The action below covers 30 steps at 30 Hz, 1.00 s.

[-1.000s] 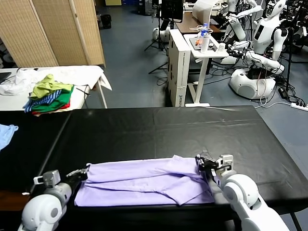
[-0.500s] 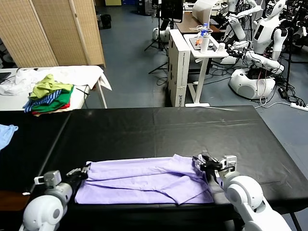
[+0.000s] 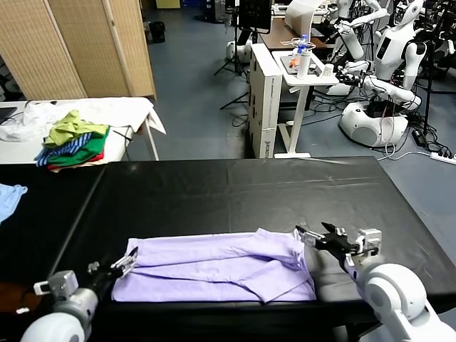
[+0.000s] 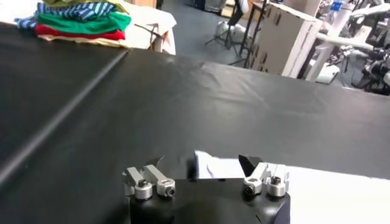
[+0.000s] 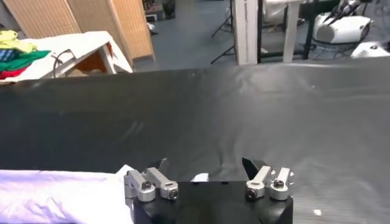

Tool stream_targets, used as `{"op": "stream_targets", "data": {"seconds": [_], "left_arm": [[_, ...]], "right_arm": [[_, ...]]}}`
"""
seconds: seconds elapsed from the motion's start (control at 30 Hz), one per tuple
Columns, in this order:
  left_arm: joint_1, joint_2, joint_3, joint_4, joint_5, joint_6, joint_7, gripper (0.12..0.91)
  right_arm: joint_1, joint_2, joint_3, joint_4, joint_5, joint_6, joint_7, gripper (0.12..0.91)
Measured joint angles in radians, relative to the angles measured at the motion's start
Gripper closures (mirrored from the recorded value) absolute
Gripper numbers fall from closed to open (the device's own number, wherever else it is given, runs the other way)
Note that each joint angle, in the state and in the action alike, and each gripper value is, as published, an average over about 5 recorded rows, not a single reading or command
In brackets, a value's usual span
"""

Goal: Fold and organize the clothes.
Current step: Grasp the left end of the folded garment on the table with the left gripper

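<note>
The clothes, one pale lavender T-shirt (image 3: pixel 214 267), lie folded into a long band near the front edge of the black table (image 3: pixel 235 189). My left gripper (image 3: pixel 122 263) stands open just off the shirt's left end, holding nothing. In the left wrist view the gripper (image 4: pixel 201 163) has a corner of the shirt (image 4: pixel 219 167) lying between and beyond its spread fingers. My right gripper (image 3: pixel 317 237) is open beside the shirt's right end, a little apart from it. In the right wrist view the gripper (image 5: pixel 206 164) is empty, with the shirt (image 5: pixel 55 195) off to one side.
A pile of green, yellow and striped garments (image 3: pixel 71 139) sits on a white table at the back left. A light blue cloth (image 3: pixel 8 198) lies at the left edge. A white cart (image 3: pixel 306 68) and other robots (image 3: pixel 388 78) stand behind the table.
Both grippers have opened and let go of the shirt's ends, then drawn back outward and toward me. The shirt has settled flat on the table.
</note>
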Motion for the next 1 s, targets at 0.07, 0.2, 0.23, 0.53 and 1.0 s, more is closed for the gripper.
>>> {"op": "stream_targets", "data": {"seconds": [0.07,0.2,0.23,0.53,1.0], "left_arm": [[0.008,-0.018,-0.003,-0.001,0.002,-0.004,0.006,0.123],[0.017,-0.044,-0.011,0.003,0.000,-0.011,0.014,0.125],[0.019,-0.049,-0.013,0.005,-0.001,-0.014,0.016,0.126],[0.030,-0.089,-0.020,0.023,-0.001,-0.036,0.037,0.219],[0.034,-0.135,-0.020,0.041,-0.016,-0.050,0.051,0.694]], "right_arm": [[-0.010,0.002,0.006,0.010,0.000,0.001,0.000,0.118],[-0.024,0.004,0.015,0.022,-0.001,0.003,-0.001,0.118],[-0.026,0.004,0.016,0.024,-0.001,0.003,-0.001,0.118],[-0.030,0.001,0.018,0.032,-0.001,0.002,-0.001,0.118],[-0.026,-0.001,0.016,0.032,-0.003,0.001,-0.009,0.118]]}}
